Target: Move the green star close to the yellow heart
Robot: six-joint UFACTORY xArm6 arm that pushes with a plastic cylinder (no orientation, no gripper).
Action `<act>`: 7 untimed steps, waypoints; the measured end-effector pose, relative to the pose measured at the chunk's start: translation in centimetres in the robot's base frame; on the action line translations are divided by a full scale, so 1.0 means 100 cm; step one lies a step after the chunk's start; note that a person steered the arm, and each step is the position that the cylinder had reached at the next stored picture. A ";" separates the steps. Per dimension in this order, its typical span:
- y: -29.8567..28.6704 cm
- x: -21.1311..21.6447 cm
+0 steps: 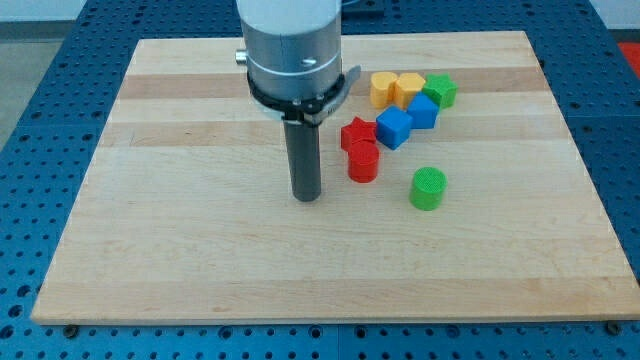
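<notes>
The green plastic star (441, 90) is sitting against the yellow plastic hexagon (409, 88) at the view's upper right. I'm holding my tip (306, 197), a jawless rod, well apart, left of the red cylinder (363, 161).

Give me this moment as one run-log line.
my tip: left of red cylinder, touching no block | green star: right beside yellow hexagon | green cylinder: alone, lower right
</notes>
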State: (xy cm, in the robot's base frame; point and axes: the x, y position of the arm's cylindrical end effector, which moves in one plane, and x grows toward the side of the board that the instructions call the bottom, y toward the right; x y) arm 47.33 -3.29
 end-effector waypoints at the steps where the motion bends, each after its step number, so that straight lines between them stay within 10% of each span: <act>1: 0.000 -0.037; 7: 0.070 -0.147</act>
State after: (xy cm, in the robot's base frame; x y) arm 32.66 3.68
